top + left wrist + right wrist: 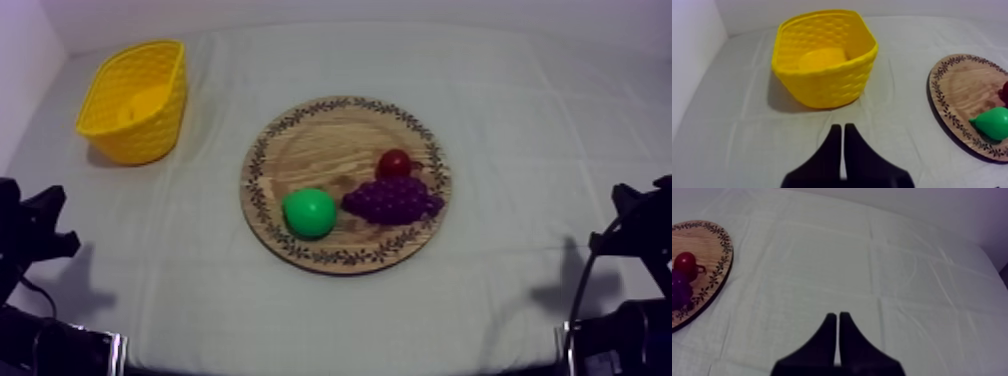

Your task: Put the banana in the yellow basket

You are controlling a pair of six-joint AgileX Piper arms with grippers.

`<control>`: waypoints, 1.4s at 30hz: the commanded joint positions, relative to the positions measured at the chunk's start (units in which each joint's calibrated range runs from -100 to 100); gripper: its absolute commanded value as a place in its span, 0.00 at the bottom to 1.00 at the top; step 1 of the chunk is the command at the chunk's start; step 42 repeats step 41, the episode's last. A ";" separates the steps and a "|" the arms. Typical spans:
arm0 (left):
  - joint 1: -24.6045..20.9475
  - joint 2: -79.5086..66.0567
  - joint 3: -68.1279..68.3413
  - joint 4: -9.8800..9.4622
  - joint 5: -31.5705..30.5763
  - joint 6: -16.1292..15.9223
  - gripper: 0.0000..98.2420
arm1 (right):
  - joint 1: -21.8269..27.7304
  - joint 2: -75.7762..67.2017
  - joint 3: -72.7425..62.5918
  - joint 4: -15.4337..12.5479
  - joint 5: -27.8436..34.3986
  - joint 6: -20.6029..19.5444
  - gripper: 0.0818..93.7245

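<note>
The yellow basket [145, 140] stands at the table's far left. A smooth yellow shape, seemingly the banana [821, 58], lies on its floor, and in the top view the banana [146, 101] is there too. The round wooden board [325, 140] in the middle holds a green pear [309, 212], purple grapes [392, 199] and a small red fruit [394, 163]. My left gripper [842, 126] is shut on nothing, well above the cloth in front of the basket [827, 87]. My right gripper [837, 315] is shut too, over bare cloth right of the board [709, 243].
Both arms are raised at the table's near corners, the left arm [30, 230] and the right arm [635, 225]. The pear [992, 123] lies near the board's edge [952, 85] on the basket side. White walls close in behind and to the left.
</note>
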 commanded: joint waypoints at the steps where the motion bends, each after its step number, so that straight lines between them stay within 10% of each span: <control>1: 0.23 -3.19 0.82 -0.14 0.49 0.48 0.00 | -0.02 -0.02 -0.03 0.01 -0.02 0.02 0.00; 12: 1.75 -6.81 5.44 0.48 0.94 0.35 0.00 | 0.01 -0.02 -0.03 0.01 -0.02 0.01 0.00; 21: 2.15 -6.88 8.48 0.91 -8.07 12.20 0.00 | -0.01 -0.02 -0.03 0.01 -0.02 0.02 0.00; 42: 2.16 -6.89 8.70 0.93 -8.79 11.11 0.00 | -0.02 -0.02 -0.03 0.01 -0.02 0.02 0.00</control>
